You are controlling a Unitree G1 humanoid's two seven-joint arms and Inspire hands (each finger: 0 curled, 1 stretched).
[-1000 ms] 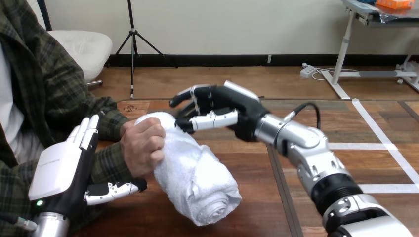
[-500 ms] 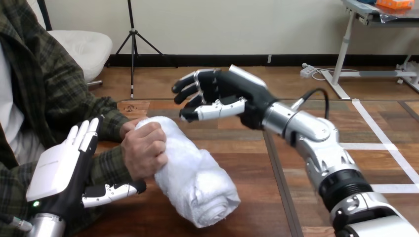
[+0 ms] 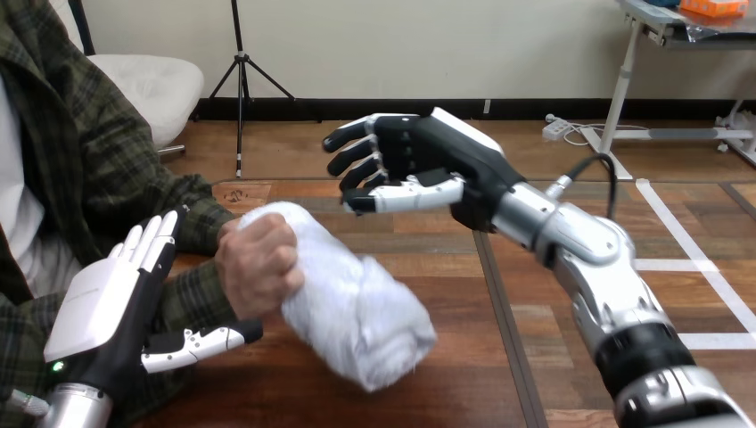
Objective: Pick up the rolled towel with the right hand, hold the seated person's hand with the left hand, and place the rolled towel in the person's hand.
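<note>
The white rolled towel [image 3: 352,299] is gripped at its far end by the person's hand [image 3: 257,264], and its near end hangs over the wooden table [image 3: 553,339]. My right hand [image 3: 419,169] hovers above and right of the towel, apart from it, fingers relaxed and holding nothing. My left hand [image 3: 111,312] stands at the lower left beside the person's forearm, fingers straight and pointing up, thumb stretched out under the forearm. Whether it touches the sleeve I cannot tell.
The person sits at the left, their green plaid sleeve [image 3: 192,294] lying along the table's left edge. White tape lines [image 3: 704,267] mark the table top at the right.
My right hand has drawn back from the towel and risen up and to the right. The person's hand still holds the towel alone and has lifted it a little. My left hand has barely moved.
</note>
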